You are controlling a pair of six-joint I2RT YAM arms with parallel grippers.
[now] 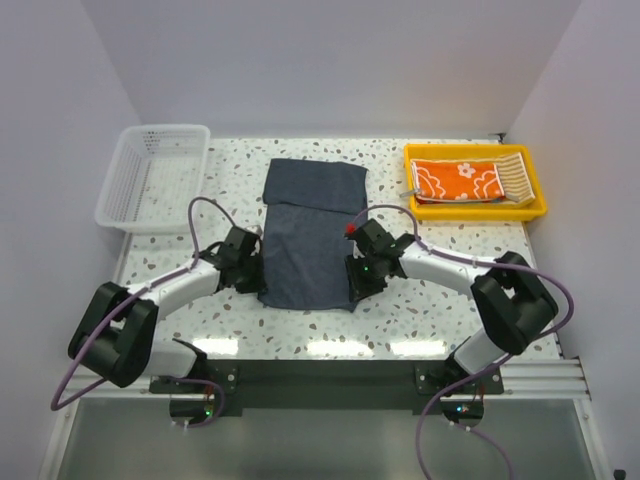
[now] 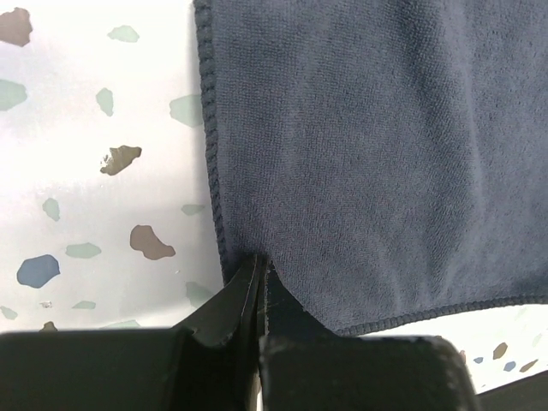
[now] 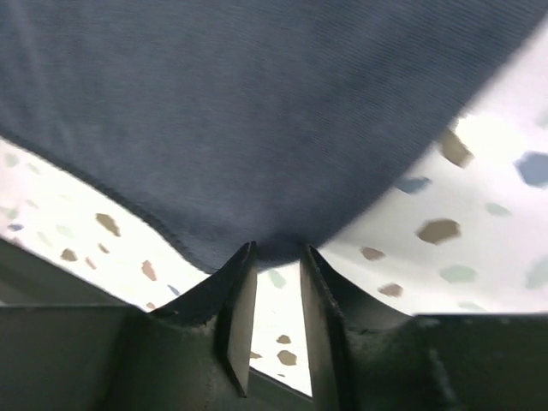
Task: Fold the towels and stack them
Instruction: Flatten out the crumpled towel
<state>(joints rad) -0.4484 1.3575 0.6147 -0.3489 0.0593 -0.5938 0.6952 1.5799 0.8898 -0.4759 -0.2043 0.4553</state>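
Speckled table [image 1: 420, 310], left fingers [image 2: 259, 282] clenched on dark towel [image 1: 308, 235], right fingers [image 3: 276, 282] parted at corner, overhead-only tray [image 1: 476, 209]

No text, label, brand, number or sign can be read in any view.

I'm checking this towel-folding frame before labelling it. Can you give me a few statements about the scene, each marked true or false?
1. The dark blue-grey towel lies on the table between the two arms. True.
2. The left tool is shut on the towel's near corner. True.
3. The white mesh basket holds folded towels. False: nothing shows in it.
4. The orange towel lies in the yellow tray. True.
5. The right tool is pressed fully shut. False: a gap shows between its fingers at the towel's edge.
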